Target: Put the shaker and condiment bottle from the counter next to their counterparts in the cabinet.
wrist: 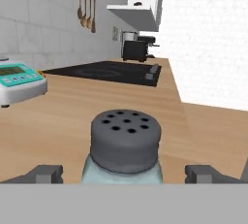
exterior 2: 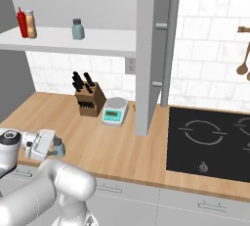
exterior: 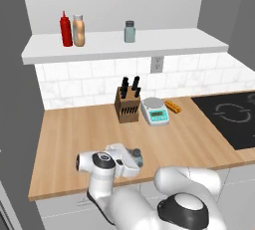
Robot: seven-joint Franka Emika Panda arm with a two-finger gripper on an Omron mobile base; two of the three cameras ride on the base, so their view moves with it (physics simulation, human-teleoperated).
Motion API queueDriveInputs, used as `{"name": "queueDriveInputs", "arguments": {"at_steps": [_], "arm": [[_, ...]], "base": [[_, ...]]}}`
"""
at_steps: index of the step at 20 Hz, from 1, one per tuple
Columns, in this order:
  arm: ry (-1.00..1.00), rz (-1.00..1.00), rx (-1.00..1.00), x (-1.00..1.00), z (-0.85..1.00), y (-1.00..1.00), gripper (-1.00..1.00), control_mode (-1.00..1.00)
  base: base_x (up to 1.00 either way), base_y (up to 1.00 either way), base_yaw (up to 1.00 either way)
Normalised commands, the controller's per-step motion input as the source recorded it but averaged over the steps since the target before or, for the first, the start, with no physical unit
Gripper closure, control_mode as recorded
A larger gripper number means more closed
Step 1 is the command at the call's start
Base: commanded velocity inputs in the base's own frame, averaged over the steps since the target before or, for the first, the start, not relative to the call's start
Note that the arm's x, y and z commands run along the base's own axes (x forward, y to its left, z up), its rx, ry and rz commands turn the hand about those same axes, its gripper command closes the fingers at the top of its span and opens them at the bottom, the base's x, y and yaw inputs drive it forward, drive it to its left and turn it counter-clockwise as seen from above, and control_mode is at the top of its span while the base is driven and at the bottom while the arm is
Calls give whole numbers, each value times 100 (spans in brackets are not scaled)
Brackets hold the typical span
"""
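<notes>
Glossy white rounded arm (exterior: 149, 199), dark grey joint caps, boxy white hand (exterior: 134, 159), small dark fingertips (wrist: 46, 173)

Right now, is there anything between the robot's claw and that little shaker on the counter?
No. In the hand view the shaker stands directly between the gripper's open fingertips, with nothing in between. The fingertips stand clear of its sides, so it is not yet gripped.
</notes>
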Motion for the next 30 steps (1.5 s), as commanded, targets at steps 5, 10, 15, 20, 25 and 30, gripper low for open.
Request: {"name": "queueDriveInputs", "arguments": {"at_steps": [5, 10, 15, 20, 25, 30], "arm": [[7, 0, 0, 14, -16, 0, 100, -100], [-1, 0, 0, 9, -5, -3, 100, -100], [-18, 9, 0, -28, 35, -16, 100, -100], [-3, 23, 5, -7, 57, -17, 100, -100], [0, 18, 7, -18, 51, -26, 100, -100], [-3, 13, 4, -39, 60, -30, 100, -100]], "base": [[0, 0, 0], [0, 0, 0], [0, 0, 0], [0, 0, 0], [0, 0, 0], [0, 0, 0]]}}
